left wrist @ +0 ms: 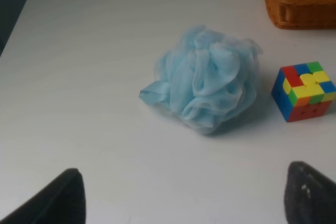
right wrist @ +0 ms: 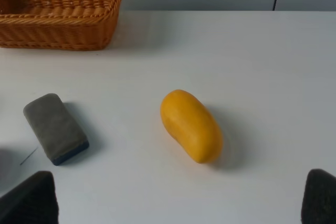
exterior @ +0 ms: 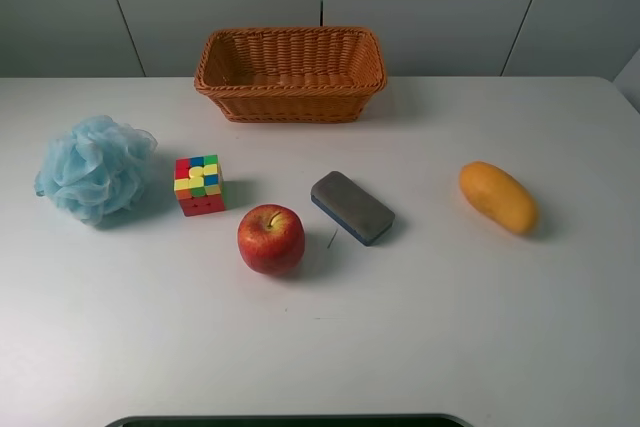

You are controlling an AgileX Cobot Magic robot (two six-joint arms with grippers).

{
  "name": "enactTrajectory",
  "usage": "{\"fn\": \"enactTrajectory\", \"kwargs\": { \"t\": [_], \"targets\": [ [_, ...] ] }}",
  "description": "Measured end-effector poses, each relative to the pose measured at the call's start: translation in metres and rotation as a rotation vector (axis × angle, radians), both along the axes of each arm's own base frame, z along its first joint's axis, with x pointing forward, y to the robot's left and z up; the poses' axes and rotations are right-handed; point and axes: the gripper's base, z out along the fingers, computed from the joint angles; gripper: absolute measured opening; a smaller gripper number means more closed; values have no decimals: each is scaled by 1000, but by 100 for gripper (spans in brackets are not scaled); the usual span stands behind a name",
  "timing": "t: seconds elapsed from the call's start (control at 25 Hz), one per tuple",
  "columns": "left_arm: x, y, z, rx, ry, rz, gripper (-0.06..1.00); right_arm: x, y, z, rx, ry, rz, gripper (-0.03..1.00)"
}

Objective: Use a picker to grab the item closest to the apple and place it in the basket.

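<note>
Exterior high: eraser (exterior: 352, 207) beside apple (exterior: 271, 238)

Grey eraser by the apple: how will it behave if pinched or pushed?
The eraser lies flat on a broad face, so a push probably slides it rather than rolls or tips it. Its grey top over a blue base looks felt-like, likely grippy with slight give, and probably light. The apple sits close, so a push that way could bump it.
</note>
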Motion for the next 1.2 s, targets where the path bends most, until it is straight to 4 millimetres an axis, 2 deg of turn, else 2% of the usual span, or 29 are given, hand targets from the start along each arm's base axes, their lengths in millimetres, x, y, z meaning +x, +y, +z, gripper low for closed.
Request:
{"fn": "enactTrajectory", "kwargs": {
  "t": [0.92, 1.04, 1.2],
  "targets": [
    [0, 0, -1, 0, 2, 0, 73, -1, 0, 0, -1, 9, 2, 70],
    [0, 0, -1, 0, 3, 0, 73, -1, 1, 7, 3, 32, 12, 70],
    [0, 0, -1, 0, 3, 0, 73, 18, 3, 29, -24, 103, 64, 70]
  ]
}}
